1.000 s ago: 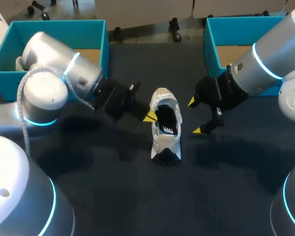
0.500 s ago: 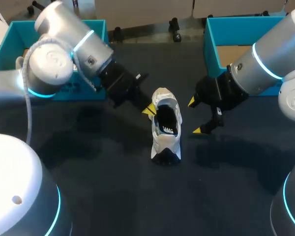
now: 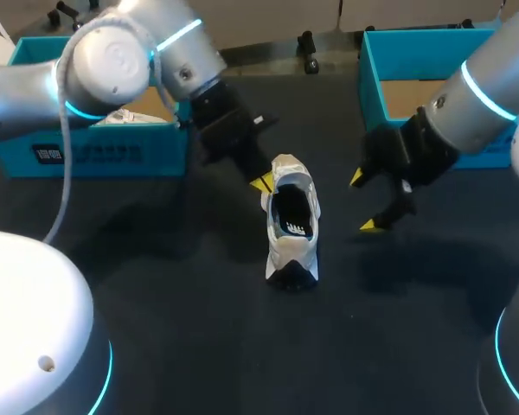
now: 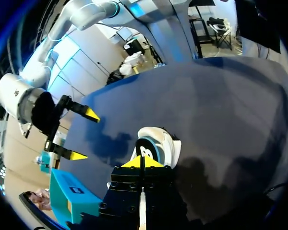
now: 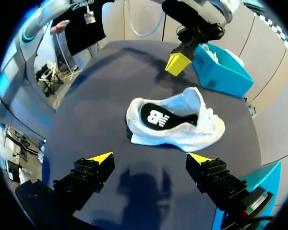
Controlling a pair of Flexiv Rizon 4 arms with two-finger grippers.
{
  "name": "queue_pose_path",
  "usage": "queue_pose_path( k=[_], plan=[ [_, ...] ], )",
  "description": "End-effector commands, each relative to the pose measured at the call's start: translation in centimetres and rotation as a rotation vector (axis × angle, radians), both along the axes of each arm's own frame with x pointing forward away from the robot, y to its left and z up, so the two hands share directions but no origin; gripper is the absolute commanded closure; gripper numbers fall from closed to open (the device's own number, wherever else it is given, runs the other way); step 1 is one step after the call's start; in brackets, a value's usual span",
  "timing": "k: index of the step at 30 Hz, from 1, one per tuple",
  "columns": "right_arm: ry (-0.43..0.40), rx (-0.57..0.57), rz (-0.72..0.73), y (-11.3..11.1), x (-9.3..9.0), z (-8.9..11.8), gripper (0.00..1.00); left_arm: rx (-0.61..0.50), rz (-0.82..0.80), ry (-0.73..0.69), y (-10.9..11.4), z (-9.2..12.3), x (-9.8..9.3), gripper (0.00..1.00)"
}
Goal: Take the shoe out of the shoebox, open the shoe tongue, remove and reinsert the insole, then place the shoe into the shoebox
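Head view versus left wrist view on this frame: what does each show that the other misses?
Only the head view: inside the shoeboxes, the left shoebox holds something white, the right shoebox shows a bare cardboard floor. Closer up in the left wrist view: the left gripper, yellow tips pressed together with nothing between them, right next to the shoe. Both: the white shoe standing outside the boxes, and the right gripper open beside it.

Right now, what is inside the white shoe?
A dark insole with white print lies inside the shoe. Its front end is hidden under the tongue, so I cannot see the toe space.
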State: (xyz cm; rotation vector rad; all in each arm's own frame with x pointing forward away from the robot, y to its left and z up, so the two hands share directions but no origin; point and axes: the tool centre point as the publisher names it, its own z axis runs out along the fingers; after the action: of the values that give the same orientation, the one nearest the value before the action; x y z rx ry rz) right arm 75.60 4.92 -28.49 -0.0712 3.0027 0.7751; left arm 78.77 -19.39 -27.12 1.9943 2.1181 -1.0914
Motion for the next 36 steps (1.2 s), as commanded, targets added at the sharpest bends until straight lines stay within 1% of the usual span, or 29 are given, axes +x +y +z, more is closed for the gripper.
queue_pose_path(
  k=[1,4,7,11,15,19,24,28,33,36],
  plan=[
    [0.010,-0.043,-0.024,-2.0,-0.8,2.5,0.00,0.182,-0.094,-0.018,-0.5,0.4,0.3,1.00],
    [0.019,-0.076,-0.053,-3.2,-1.1,3.6,0.00,0.200,-0.101,-0.024,-0.6,0.4,0.4,1.00],
    [0.024,-0.102,-0.060,-3.9,-1.2,4.8,0.00,0.216,-0.108,-0.021,-0.7,0.4,0.4,1.00],
    [0.038,-0.128,-0.060,-4.8,-1.1,6.0,0.00,0.269,-0.142,-0.033,-0.8,0.1,0.4,1.00],
    [0.049,-0.157,-0.080,-5.7,-1.0,7.7,0.00,0.305,-0.163,-0.044,-1.0,0.0,0.4,1.00],
    [0.041,-0.173,-0.107,-6.6,-1.1,9.7,0.00,0.342,-0.168,-0.058,-1.0,0.0,0.8,1.00],
    [0.035,-0.175,-0.148,-7.6,-1.2,11.4,0.00,0.329,-0.149,-0.054,-0.9,-0.2,1.0,1.00],
    [0.011,-0.162,-0.175,-8.3,-1.1,12.5,0.00,0.326,-0.147,-0.053,-0.9,-0.3,0.9,1.00],
    [0.017,-0.159,-0.204,-9.6,-0.9,13.7,0.00,0.326,-0.147,-0.053,-0.9,-0.3,0.9,1.00],
    [0.035,-0.156,-0.215,-10.0,-1.0,14.1,0.00,0.326,-0.147,-0.053,-0.9,-0.3,0.9,1.00]
  ],
)
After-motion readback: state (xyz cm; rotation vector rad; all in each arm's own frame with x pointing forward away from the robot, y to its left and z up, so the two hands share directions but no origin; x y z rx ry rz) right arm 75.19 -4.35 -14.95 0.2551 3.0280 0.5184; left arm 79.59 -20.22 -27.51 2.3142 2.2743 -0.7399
